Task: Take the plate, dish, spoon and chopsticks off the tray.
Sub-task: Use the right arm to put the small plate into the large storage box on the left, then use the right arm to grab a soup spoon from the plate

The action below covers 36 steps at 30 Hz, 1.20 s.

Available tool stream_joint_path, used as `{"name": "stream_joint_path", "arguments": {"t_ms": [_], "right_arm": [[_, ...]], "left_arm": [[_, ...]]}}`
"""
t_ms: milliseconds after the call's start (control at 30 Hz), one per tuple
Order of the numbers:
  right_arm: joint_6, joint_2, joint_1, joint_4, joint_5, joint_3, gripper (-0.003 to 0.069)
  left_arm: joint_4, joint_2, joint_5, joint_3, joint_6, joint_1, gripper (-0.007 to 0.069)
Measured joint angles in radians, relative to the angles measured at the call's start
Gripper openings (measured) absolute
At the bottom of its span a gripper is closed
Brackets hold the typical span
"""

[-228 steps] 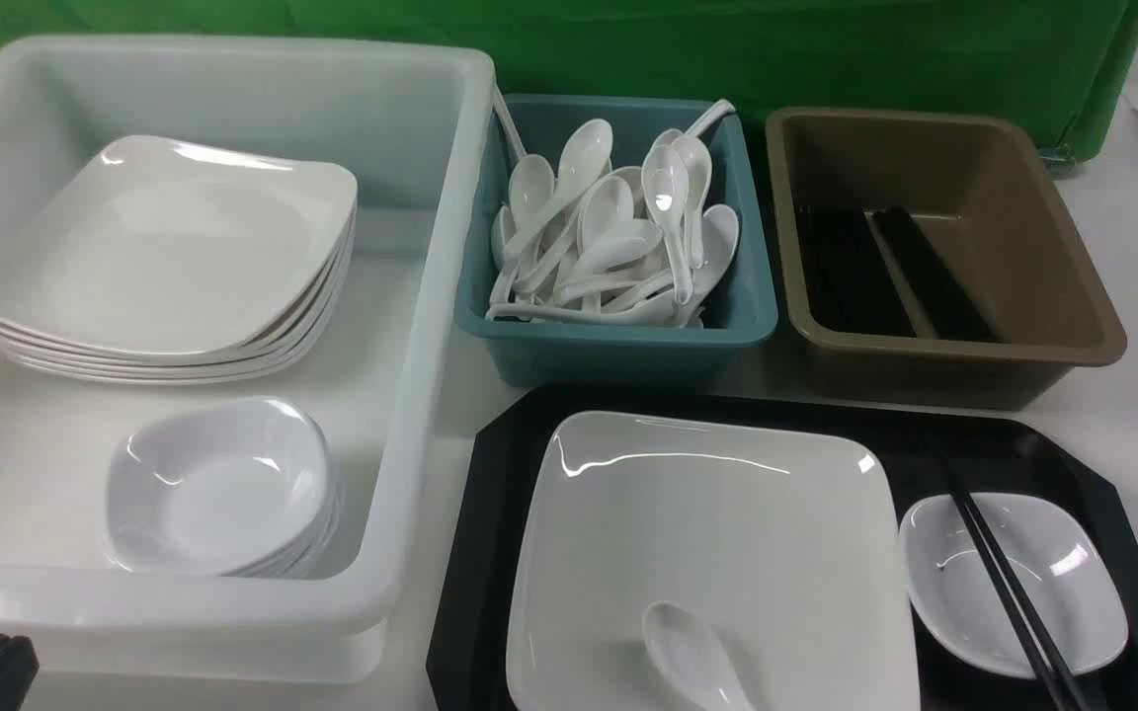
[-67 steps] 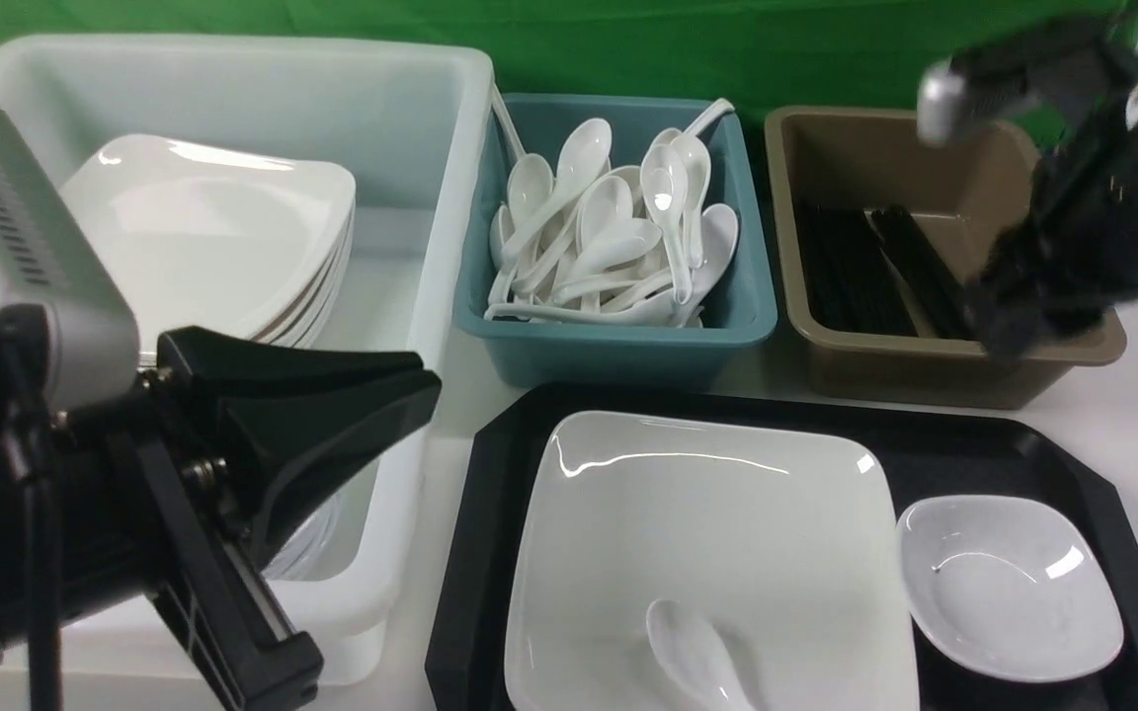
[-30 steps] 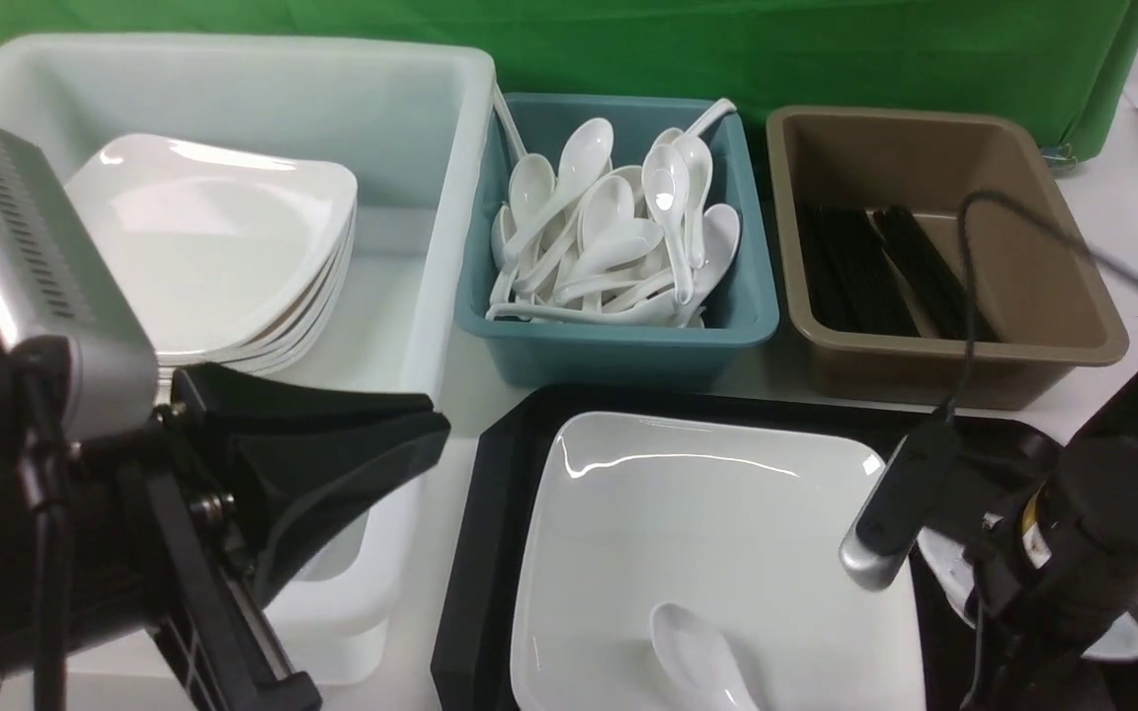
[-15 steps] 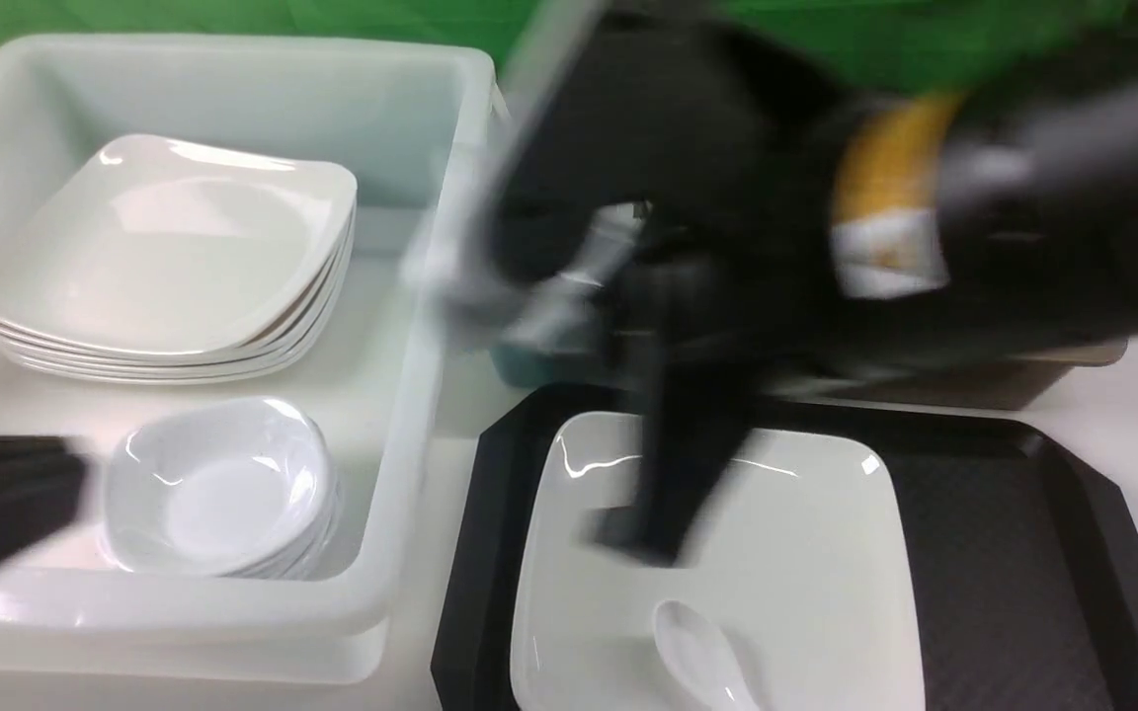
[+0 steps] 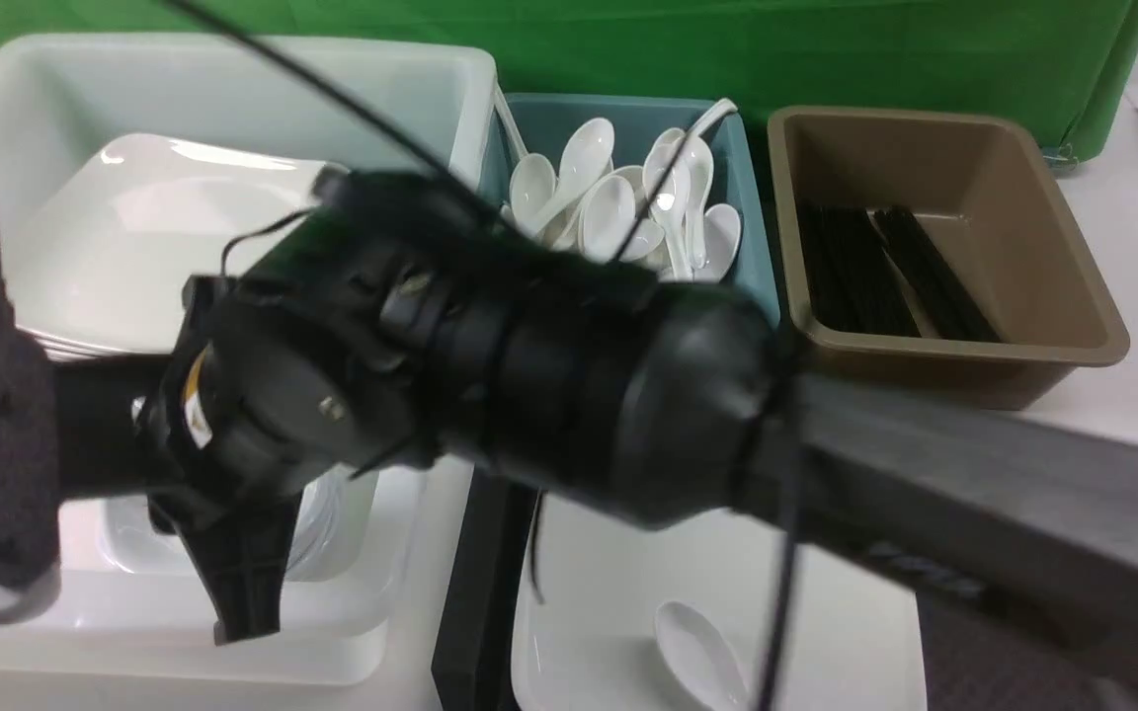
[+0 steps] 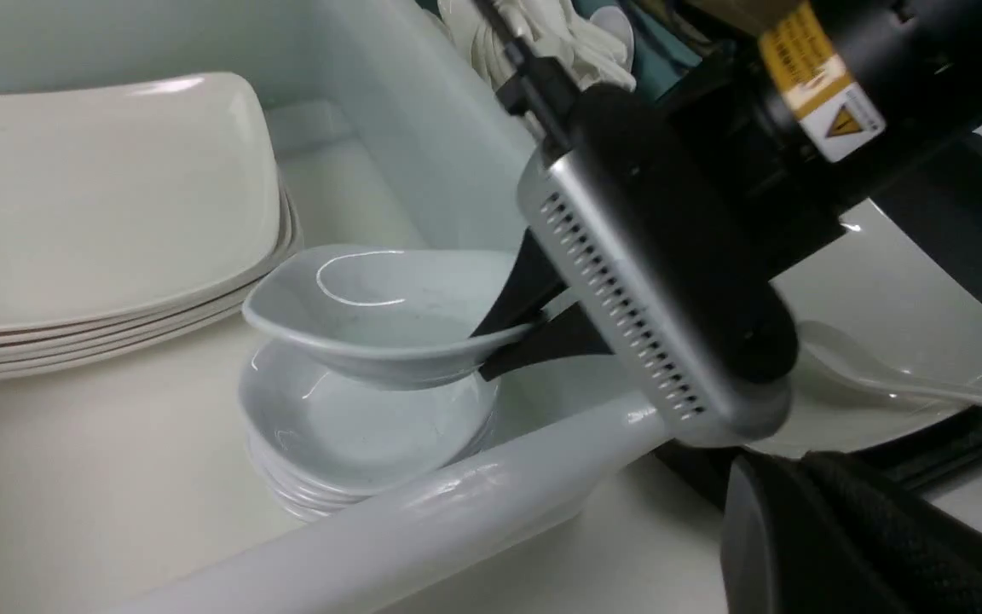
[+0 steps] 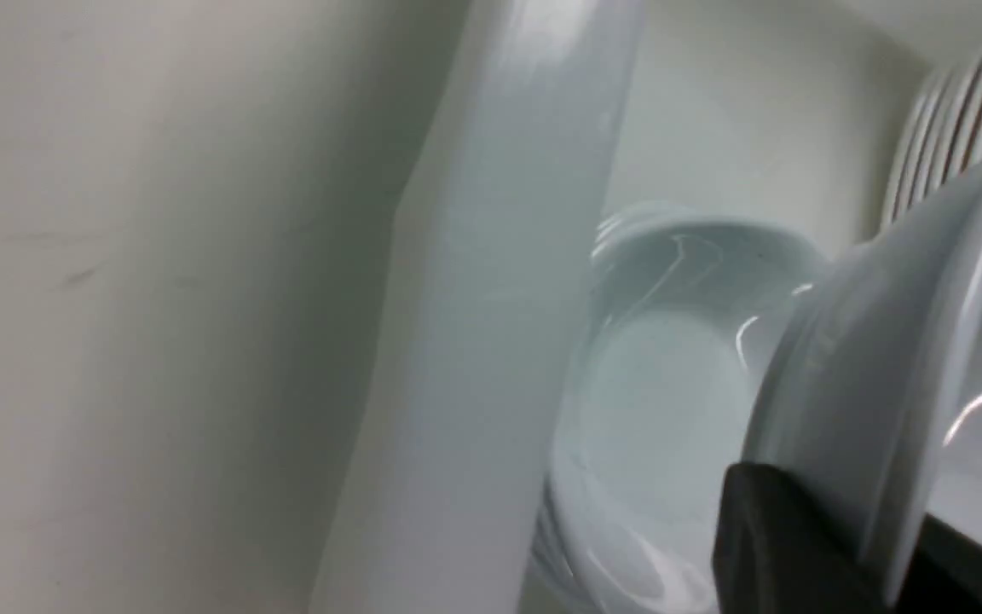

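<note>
My right gripper [image 6: 508, 341] reaches across into the white tub and is shut on the rim of the small white dish [image 6: 372, 315], holding it just above a stack of like dishes [image 6: 355, 435]. The dish also shows in the right wrist view [image 7: 909, 358]. The large square plate [image 5: 628, 592] lies on the black tray [image 5: 475, 592] with the spoon [image 5: 702, 657] on it. Black chopsticks [image 5: 885, 272] lie in the brown tub. My left gripper [image 6: 789, 477] is shut and empty, raised out of the front view.
The white tub [image 5: 450, 118] also holds a stack of square plates [image 5: 134, 237]. A teal bin of white spoons [image 5: 628, 197] stands behind the tray, the brown tub [image 5: 1073, 336] to its right. My right arm [image 5: 549, 395] spans the tray's left half.
My right arm has swung left from the tray to the white tub, carrying the dish. The dish's spot on the tray is bare. My left arm has risen out of the front view.
</note>
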Motion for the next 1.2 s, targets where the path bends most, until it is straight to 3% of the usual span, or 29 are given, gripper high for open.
{"name": "stream_joint_path", "arguments": {"t_ms": [133, 300, 367, 467, 633, 800, 833, 867, 967, 1067, 1200], "right_arm": [[-0.007, 0.058, 0.000, -0.025, -0.028, -0.012, 0.0094], [-0.011, 0.070, 0.000, -0.058, -0.036, -0.013, 0.0276], [0.010, 0.070, 0.000, -0.108, -0.031, -0.016, 0.0387], [0.085, 0.058, 0.001, -0.188, 0.026, -0.018, 0.0437], [0.271, -0.032, 0.001, -0.317, 0.218, -0.018, 0.0407], [0.524, -0.212, -0.011, -0.347, 0.480, -0.016, 0.0253], [0.524, -0.212, -0.012, -0.348, 0.480, -0.013, 0.0246], [0.605, -0.264, -0.024, -0.349, 0.480, 0.008, 0.0201], [0.736, -0.370, -0.044, -0.342, 0.480, 0.092, 0.0152], [0.961, -0.522, -0.069, -0.291, 0.480, 0.298, 0.0160], [1.191, -0.645, -0.076, -0.228, 0.476, 0.569, 0.0261]], "left_arm": [[-0.016, 0.000, -0.001, 0.000, 0.012, 0.000, 0.0018], [-0.019, 0.000, -0.001, 0.000, 0.023, 0.000, 0.0018], [-0.022, 0.000, -0.003, 0.000, 0.030, 0.000, 0.0018], [-0.044, 0.000, -0.009, 0.000, 0.032, 0.000, 0.0018], [-0.075, 0.004, -0.009, 0.000, 0.049, 0.000, 0.0018], [-0.106, 0.051, -0.049, 0.025, 0.059, 0.000, 0.0018], [-0.108, 0.053, -0.052, 0.027, 0.058, 0.000, 0.0018], [-0.131, 0.074, -0.075, 0.038, 0.077, 0.000, 0.0018], [-0.183, 0.109, -0.119, 0.050, 0.114, 0.000, 0.0018], [-0.252, 0.151, -0.179, 0.062, 0.183, 0.000, 0.0018], [-0.336, 0.183, -0.271, 0.092, 0.258, 0.000, 0.0018]]}}
